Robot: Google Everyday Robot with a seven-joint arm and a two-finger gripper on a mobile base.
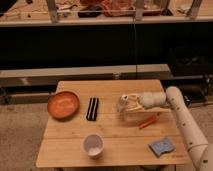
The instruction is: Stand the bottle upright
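The small clear bottle (121, 107) is at the tip of my gripper (126, 104), right of the table's middle. It looks roughly upright with a slight tilt, its base well above the wooden table (115, 145). My gripper reaches in from the right on the pale arm (175, 107) and is shut on the bottle. The gripper hides part of the bottle's right side.
An orange carrot (148, 121) lies just right of and in front of the gripper. A black bar-shaped object (92, 108) and an orange bowl (63, 104) are to the left. A white cup (93, 145) stands at the front. A blue sponge (161, 147) is front right.
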